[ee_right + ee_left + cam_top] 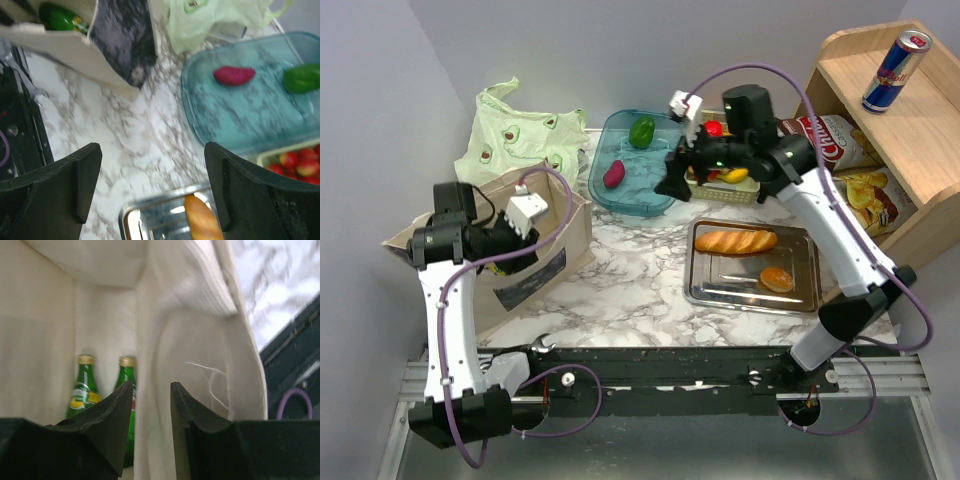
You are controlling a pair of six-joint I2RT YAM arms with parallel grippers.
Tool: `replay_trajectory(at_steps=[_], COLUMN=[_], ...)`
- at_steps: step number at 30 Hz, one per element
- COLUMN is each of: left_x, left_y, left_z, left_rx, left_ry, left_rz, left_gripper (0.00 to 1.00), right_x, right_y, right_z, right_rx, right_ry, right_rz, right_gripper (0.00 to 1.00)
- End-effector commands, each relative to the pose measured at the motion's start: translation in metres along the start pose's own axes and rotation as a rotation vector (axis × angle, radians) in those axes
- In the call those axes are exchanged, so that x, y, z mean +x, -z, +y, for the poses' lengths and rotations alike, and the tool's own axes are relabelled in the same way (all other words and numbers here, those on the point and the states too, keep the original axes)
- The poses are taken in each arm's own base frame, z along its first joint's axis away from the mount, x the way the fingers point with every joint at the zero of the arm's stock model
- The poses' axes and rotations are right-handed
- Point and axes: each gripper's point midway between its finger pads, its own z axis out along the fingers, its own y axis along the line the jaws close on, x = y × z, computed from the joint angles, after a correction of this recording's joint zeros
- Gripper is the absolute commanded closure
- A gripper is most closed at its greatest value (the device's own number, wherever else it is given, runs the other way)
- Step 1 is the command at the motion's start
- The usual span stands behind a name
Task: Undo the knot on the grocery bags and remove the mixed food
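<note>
The beige canvas tote stands at the left with its dark panel facing front. My left gripper is at its rim; in the left wrist view it is part open around the tote's cloth wall. Two green bottles stand inside. The pale green bag lies slack behind the tote; I cannot make out its knot. My right gripper is open and empty, above the marble beside a glass dish. A green pepper and a magenta vegetable lie in it.
A metal tray holds a bread loaf and a bun. A basket with strawberries and a banana sits behind it. The wooden shelf at right holds a drink can and crisp bags.
</note>
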Motion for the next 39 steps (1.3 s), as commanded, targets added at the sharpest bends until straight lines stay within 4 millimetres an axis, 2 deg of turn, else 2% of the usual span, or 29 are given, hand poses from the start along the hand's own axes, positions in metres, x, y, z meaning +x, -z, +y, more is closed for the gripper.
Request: replay_trajectory(at_steps=[1,4,7,10,12,14,17,20,22,24,25,27,30,32,33,35,39], left_x=[0.044,0.055,0.065,0.077,0.087,0.093,0.100,0.107,0.112,0.109,0.102,0.077,0.044,0.030,0.032,0.048,0.091], left_y=[-0.002,-0.003,-0.004,-0.007,-0.009,-0.011,-0.011,-0.012,-0.013,-0.011,-0.012,-0.011,-0.006,-0.005,-0.007,-0.013,-0.029], left_z=[-0.043,-0.062,-0.075,-0.082,-0.084,-0.084,-0.086,-0.094,-0.096,-0.094,-0.090,-0.073,-0.048,-0.044,-0.044,-0.040,-0.016], left_rx=[0.120,0.157,0.180,0.184,0.172,0.151,0.138,0.163,0.165,0.147,0.124,0.038,-0.038,-0.029,-0.012,0.009,-0.042], left_ry=[-0.238,-0.267,-0.312,-0.372,-0.421,-0.462,-0.505,-0.543,-0.563,-0.572,-0.547,-0.433,-0.352,-0.363,-0.413,-0.514,-0.631], left_rz=[0.031,0.002,-0.006,-0.006,0.000,0.006,0.009,0.013,0.019,0.011,-0.006,-0.069,-0.131,-0.165,-0.155,-0.094,0.075], left_gripper=[0.63,0.59,0.53,0.50,0.48,0.47,0.45,0.44,0.44,0.44,0.43,0.39,0.35,0.34,0.34,0.35,0.37], right_x=[-0.048,-0.072,-0.083,-0.073,-0.068,-0.066,-0.055,-0.036,-0.025,-0.015,-0.006,0.007,0.020,0.025,0.021,0.025,0.035], right_y=[-0.058,-0.094,-0.129,-0.157,-0.167,-0.174,-0.186,-0.196,-0.195,-0.188,-0.186,-0.178,-0.158,-0.145,-0.137,-0.129,-0.126], right_z=[0.013,0.041,0.088,0.132,0.147,0.147,0.127,0.106,0.103,0.110,0.116,0.130,0.146,0.151,0.154,0.159,0.164], right_rx=[-0.033,-0.091,-0.189,-0.228,-0.220,-0.174,-0.061,0.064,0.085,0.053,0.020,-0.055,-0.124,-0.134,-0.140,-0.149,-0.161], right_ry=[-0.087,-0.057,-0.039,-0.010,0.004,-0.001,-0.031,-0.055,-0.056,-0.048,-0.037,-0.011,0.023,0.045,0.067,0.107,0.086], right_rz=[-0.114,-0.147,-0.155,-0.130,-0.127,-0.126,-0.102,-0.045,-0.023,-0.013,0.000,0.015,-0.023,-0.081,-0.123,-0.156,-0.147], right_gripper=[0.09,0.08,0.05,0.00,0.00,0.00,0.02,0.16,0.38,0.65,0.79,0.99,0.99,0.99,0.99,0.99,0.99])
